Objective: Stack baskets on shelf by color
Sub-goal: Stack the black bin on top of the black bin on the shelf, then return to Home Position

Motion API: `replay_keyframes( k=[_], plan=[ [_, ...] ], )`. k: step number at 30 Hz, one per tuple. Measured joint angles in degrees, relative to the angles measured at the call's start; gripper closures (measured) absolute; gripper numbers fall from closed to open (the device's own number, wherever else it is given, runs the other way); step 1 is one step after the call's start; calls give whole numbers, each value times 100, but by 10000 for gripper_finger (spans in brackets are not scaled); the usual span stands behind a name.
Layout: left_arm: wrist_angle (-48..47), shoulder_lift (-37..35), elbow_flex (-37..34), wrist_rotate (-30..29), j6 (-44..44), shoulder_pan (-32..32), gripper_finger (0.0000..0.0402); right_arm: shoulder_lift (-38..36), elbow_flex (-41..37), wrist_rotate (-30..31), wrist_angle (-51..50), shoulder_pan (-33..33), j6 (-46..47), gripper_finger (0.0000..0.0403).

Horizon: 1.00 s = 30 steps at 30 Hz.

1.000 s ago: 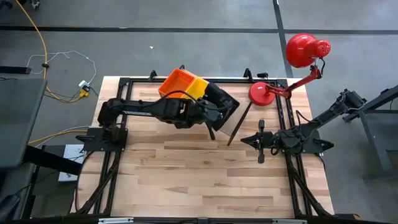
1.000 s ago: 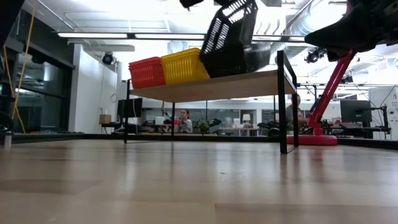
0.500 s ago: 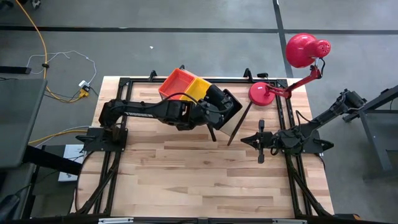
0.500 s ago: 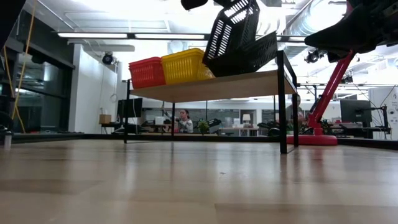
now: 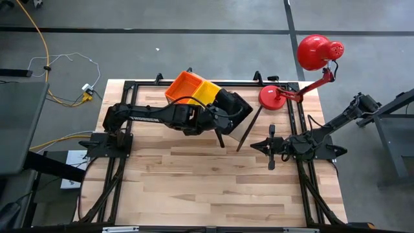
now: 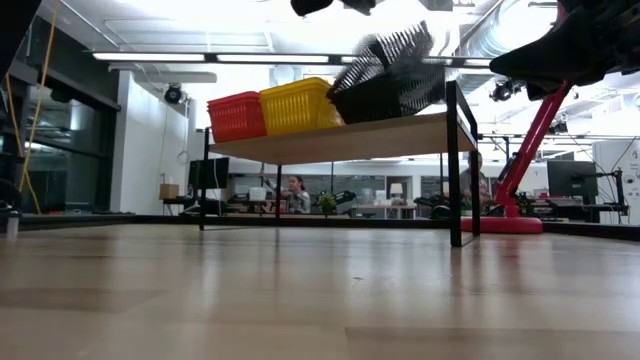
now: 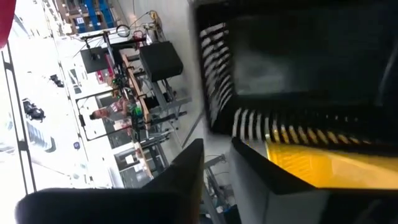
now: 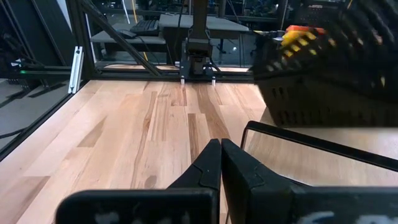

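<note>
Held up over the wood table [image 5: 213, 188] at its right edge, the right gripper [image 5: 271, 159] is idle with its fingers [image 8: 214, 163] pressed together, holding nothing. Farther back, the left gripper [image 5: 220, 138] reaches over the shelf [image 6: 350, 137], where a black basket [image 6: 385, 78] sits tilted at the right end, blurred in the low view; the left fingers are slightly apart and opening. Beside it on the shelf stand a yellow basket [image 6: 298, 105] and an orange-red basket [image 6: 236, 116], side by side. Beyond the shelf's right end stands a red desk lamp [image 5: 309, 63].
</note>
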Motion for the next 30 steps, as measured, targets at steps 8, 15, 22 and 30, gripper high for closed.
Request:
replay_keyframes(
  k=[8,15,22,30],
  plan=[
    [27,0,0,-116,-114,-1,273,0,0,0,0,0,2,402],
    [132,-60,-2,-1214,-326,-139,242,0,0,0,-2,1,0,402],
    [-983,-871,0,-465,-3036,-490,286,0,0,0,11,1,0,402],
    [-1832,-2380,-945,932,-5805,-859,390,35,0,-1,144,0,-38,402]
  ],
)
